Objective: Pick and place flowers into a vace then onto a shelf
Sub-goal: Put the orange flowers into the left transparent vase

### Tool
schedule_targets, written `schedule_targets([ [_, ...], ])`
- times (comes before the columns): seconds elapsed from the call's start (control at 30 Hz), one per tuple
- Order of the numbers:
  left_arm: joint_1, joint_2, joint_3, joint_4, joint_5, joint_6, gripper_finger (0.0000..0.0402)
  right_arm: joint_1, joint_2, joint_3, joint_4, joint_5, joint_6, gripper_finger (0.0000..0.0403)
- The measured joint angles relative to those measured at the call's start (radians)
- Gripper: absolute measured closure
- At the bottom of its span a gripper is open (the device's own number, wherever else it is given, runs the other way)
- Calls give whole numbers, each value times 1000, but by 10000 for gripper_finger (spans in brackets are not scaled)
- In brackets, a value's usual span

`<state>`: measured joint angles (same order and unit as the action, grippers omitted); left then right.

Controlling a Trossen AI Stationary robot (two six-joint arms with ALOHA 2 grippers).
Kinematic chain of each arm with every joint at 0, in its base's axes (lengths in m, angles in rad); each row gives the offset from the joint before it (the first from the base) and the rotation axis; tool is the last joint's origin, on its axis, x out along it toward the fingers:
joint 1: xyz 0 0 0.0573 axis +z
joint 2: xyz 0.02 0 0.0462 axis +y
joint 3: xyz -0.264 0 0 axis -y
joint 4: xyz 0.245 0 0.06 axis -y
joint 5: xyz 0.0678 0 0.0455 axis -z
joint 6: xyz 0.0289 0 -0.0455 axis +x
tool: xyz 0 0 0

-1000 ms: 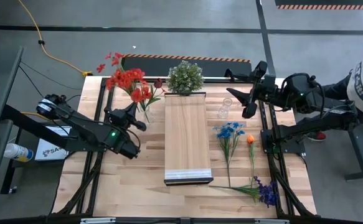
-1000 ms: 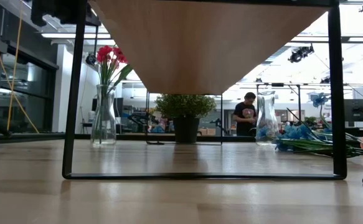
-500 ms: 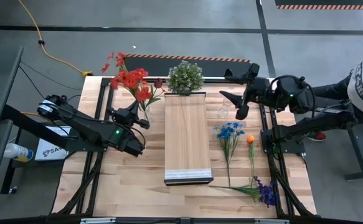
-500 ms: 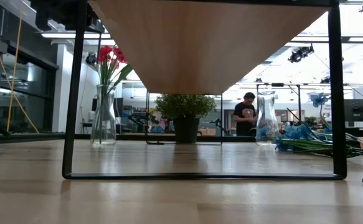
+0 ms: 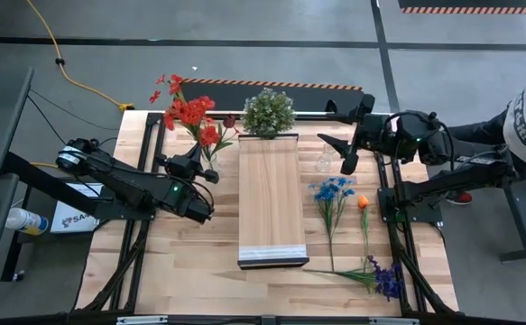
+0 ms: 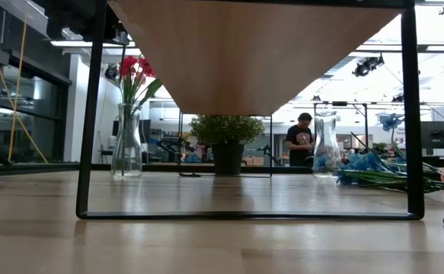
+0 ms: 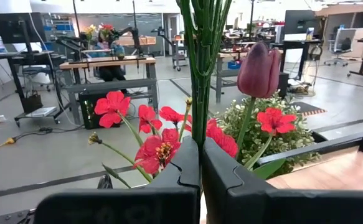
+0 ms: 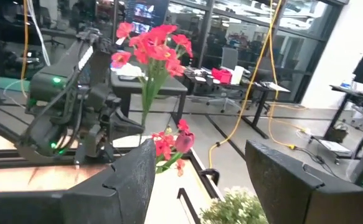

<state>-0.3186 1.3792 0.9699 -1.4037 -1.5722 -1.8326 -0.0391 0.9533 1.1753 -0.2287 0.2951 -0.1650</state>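
Two arms show from above: the left gripper [image 5: 210, 170] is clamped on a bunch of red flowers [image 5: 190, 113] by their stems, at the glass vase [image 5: 210, 163] left of the shelf [image 5: 270, 199], while the right gripper [image 5: 335, 153] hangs with its fingers apart over a second, empty vase [image 5: 325, 159]; blue flowers [image 5: 333, 190], an orange one [image 5: 363, 201] and purple ones [image 5: 387, 280] lie loose on the desk [image 5: 181, 262]. These look light and springy to me, the thin stems likely to bend or slip, so low on the stem seems the place to hold, never the blooms. From desk level the red bunch stands in its vase [image 6: 127, 143], but only the left gripper can be seen and the shelf's top is hidden. The left wrist camera shows fingers [image 7: 184, 168] pinching green stems [image 7: 201, 68], vase out of sight below. The right wrist camera shows spread fingers [image 8: 134, 177] holding nothing, its own vase out of sight.
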Motion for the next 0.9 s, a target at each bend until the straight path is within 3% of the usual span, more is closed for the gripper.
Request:
schedule_targets([
  [0.37,32,13,-53,105,5,-4,369,0,-34,0,-52,33,0,166],
  [0.9,31,12,-56,133,2,-4,369,0,-35,0,-313,161,4,167],
])
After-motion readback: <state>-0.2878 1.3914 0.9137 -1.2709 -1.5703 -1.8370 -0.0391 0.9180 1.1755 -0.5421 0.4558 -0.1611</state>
